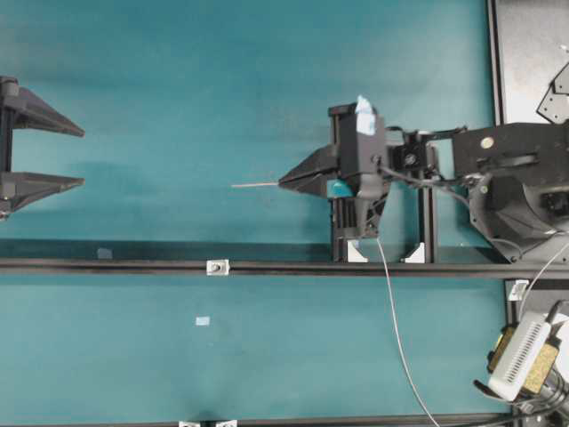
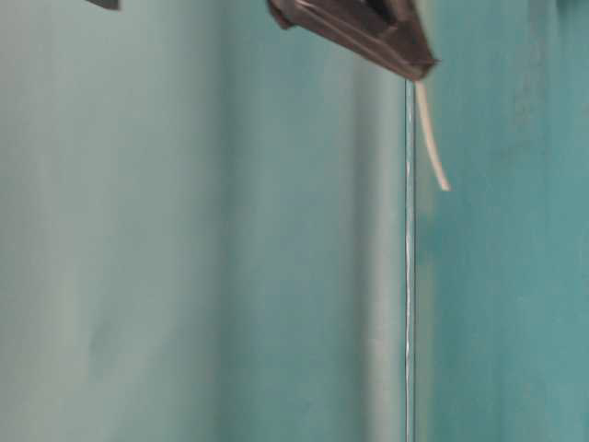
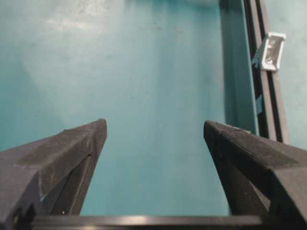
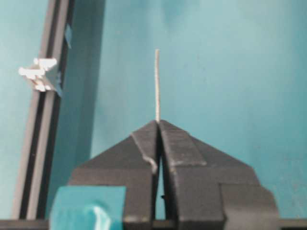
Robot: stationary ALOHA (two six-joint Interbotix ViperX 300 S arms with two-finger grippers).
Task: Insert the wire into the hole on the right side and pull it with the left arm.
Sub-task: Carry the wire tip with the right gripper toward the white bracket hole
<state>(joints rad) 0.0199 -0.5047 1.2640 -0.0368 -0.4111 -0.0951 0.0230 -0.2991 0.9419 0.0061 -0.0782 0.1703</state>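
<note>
We see the right gripper (image 1: 283, 183), its 2 fingers pressed together on the wire (image 1: 255, 185), whose short end pokes out left over the teal table (image 1: 178, 89). The left gripper (image 1: 82, 157) waits far left, fingers spread, holding nothing.

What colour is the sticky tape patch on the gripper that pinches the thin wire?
Light blue tape patch on the black right gripper, clearest in the right wrist view.
</note>
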